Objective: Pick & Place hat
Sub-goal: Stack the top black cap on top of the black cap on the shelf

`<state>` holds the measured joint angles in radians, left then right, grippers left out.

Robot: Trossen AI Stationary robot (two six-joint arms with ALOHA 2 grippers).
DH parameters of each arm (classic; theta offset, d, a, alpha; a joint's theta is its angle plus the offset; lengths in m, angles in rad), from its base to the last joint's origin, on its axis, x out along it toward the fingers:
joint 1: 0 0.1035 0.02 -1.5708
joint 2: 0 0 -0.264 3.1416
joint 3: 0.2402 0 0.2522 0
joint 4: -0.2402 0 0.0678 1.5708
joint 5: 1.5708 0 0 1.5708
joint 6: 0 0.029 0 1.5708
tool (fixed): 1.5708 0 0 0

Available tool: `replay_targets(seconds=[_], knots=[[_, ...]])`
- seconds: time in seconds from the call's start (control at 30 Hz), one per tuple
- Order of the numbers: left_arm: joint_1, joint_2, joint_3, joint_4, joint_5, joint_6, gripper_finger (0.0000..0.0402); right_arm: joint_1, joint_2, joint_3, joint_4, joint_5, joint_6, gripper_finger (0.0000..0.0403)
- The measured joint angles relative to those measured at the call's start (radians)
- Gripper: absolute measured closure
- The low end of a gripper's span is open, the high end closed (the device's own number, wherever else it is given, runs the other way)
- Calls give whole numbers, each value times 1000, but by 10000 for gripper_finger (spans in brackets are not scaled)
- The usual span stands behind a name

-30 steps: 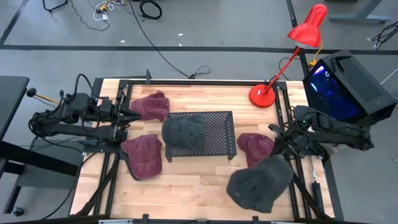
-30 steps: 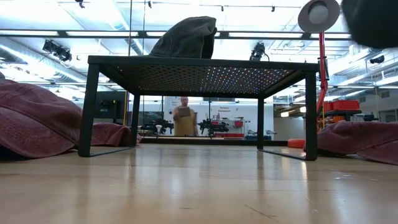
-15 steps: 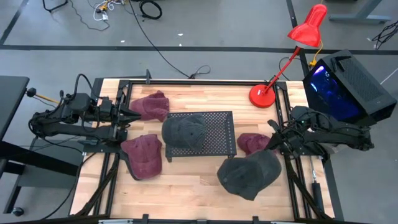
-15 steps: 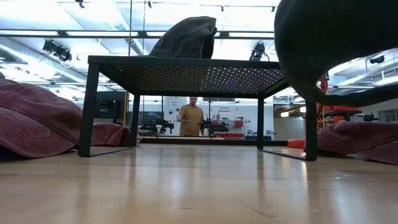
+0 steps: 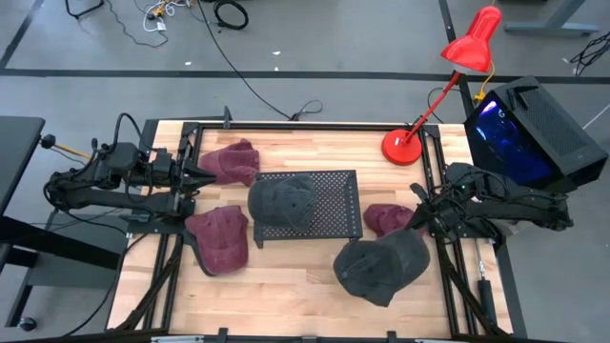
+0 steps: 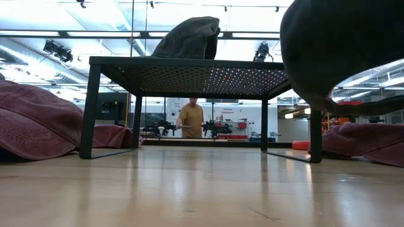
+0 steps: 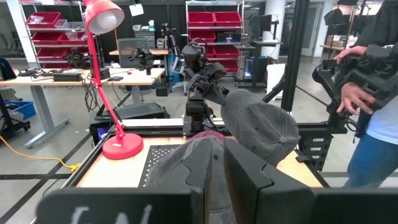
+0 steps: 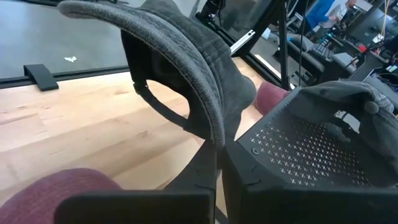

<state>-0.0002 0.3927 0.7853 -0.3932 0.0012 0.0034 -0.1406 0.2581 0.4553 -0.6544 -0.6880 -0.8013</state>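
Note:
A dark grey hat (image 5: 381,267) hangs from my right gripper (image 5: 419,226), clear of the table near its right side. In the low view this hat (image 6: 341,44) fills the upper right. A second grey hat (image 5: 281,200) rests crown up on the black mesh stand (image 5: 334,205) at the table's middle. Three maroon hats lie on the wood: one (image 5: 229,160) far left, one (image 5: 219,238) near left, one (image 5: 386,217) right of the stand. My left gripper (image 5: 195,176) waits slightly open at the left edge, touching nothing. My right gripper pinches the grey hat's edge (image 8: 214,127) between its two shut fingers, at the brim. The fingers come level from the table's right side. The hat is lifted clear of the table, its hollow inside facing the wrist camera.
A red desk lamp (image 5: 448,76) stands at the far right corner. A black box with blue light (image 5: 534,133) sits beyond the right edge. Bare wood lies in front of the stand (image 5: 286,286). People stand in the room behind (image 6: 189,120).
My right gripper has carried the grey hat toward the table's left and a little toward the far edge, closer to the stand. In the low view the hat has come in from the upper right corner and now fills that side. It has hardly moved in the last half second.

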Motion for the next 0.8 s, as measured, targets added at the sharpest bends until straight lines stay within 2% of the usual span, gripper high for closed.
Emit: replay_targets(seconds=[0.57, 0.8], knots=[[0, 0, 0, 0, 0, 0, 353, 0, 0, 0, 4, -3, 4, 398], [0, 0, 0, 0, 0, 0, 353, 0, 1, 59, -3, -10, 4, 398]])
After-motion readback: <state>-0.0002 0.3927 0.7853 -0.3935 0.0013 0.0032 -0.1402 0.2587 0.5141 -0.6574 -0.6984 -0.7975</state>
